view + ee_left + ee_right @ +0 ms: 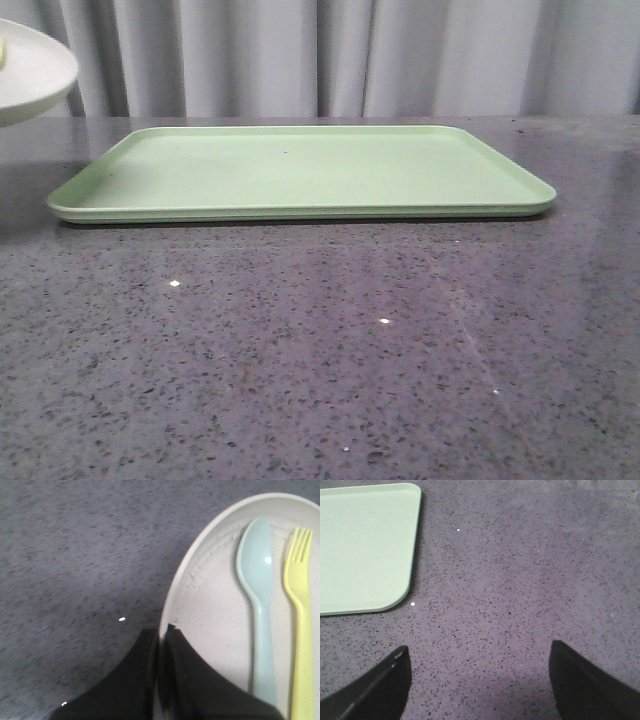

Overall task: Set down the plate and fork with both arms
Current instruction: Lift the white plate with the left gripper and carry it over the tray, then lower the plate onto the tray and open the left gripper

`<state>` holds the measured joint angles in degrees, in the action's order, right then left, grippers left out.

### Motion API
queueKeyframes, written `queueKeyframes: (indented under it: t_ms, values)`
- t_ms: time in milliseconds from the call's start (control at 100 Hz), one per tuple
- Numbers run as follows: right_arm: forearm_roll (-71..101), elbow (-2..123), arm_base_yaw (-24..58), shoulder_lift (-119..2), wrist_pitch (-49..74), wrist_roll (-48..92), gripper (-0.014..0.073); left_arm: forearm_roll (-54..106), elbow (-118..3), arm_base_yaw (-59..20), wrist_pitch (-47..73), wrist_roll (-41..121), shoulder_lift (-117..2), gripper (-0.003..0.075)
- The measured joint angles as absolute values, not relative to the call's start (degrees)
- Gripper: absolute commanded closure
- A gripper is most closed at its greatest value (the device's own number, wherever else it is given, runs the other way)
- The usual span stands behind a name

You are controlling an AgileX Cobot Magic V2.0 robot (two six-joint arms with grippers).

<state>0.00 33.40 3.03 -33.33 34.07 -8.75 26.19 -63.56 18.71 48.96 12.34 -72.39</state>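
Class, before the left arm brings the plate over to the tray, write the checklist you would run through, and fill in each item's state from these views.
1. Left gripper shut on the plate rim, one finger inside, one outside: ok.
2. Plate lifted off the table, seen raised at the front view's left edge: ok.
3. Fork and spoon lie side by side inside the plate, not over the rim: ok.
4. Plate held level enough that they will not slide: cannot tell.
5. Tray bare where the plate would land: ok.
6. Right gripper open over bare table beside the tray, out of the path: ok.
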Motion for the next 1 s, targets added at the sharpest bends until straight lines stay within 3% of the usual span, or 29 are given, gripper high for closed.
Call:
queueKeyframes:
  t_ms: [310, 660, 1000]
  values:
    - [0.0, 33.4, 3.0, -33.3, 34.1, -8.8, 0.0025, 32.5, -68.5, 2.0, 41.0, 9.4, -83.1, 0.0741]
    - [0.0, 33.4, 3.0, -33.3, 34.1, -8.8, 0.0025, 33.8, -73.7, -11.5, 34.3, 4.0, -94.0, 0.0741]
    - [0.0, 33.4, 3.0, -33.3, 34.1, -8.8, 0.0025, 36.6, -74.7, -15.5, 31.4, 3.5, -101.0, 0.0741]
